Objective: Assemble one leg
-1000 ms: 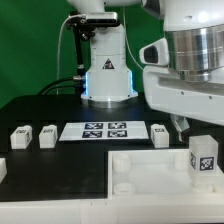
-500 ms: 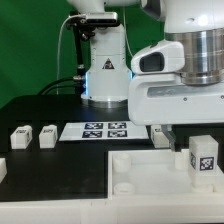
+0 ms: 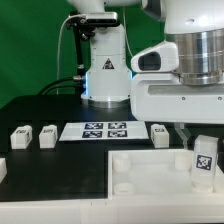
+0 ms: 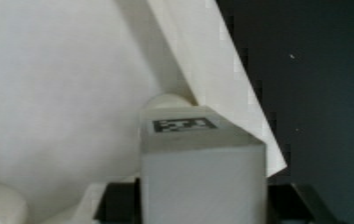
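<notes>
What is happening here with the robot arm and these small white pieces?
The Panda arm is handling one leg. Its gripper appears shut on the leg, which is tilted over the corner of the large white square part at the exterior view's right. Whether the leg already sits in a corner hole cannot be told. Three other legs lie loose on the black table, near the marker board.
</notes>
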Action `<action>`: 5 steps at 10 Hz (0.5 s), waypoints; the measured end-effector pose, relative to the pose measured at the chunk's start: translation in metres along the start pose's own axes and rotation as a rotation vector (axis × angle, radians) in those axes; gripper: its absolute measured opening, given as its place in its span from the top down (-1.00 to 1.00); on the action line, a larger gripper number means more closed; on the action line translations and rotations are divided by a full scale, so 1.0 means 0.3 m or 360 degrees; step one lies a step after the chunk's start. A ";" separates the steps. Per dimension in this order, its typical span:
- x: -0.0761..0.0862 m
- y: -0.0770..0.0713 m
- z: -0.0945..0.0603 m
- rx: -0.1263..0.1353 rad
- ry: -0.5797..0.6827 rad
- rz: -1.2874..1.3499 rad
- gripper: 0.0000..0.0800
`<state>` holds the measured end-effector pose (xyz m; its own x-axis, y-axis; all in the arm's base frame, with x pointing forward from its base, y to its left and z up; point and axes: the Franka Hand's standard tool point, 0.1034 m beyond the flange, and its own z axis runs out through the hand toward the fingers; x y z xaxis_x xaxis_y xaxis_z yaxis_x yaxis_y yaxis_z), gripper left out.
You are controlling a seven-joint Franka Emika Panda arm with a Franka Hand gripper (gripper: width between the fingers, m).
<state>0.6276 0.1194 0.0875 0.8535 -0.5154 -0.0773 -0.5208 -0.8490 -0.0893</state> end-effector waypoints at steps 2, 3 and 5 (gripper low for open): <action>0.005 0.003 -0.001 0.0017 -0.0011 0.0456 0.25; 0.006 0.003 0.000 0.0041 -0.0026 0.0736 0.25; -0.002 -0.008 0.004 0.0113 -0.0053 0.1373 0.25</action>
<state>0.6283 0.1219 0.0864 0.1593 -0.9715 -0.1755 -0.9870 -0.1532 -0.0480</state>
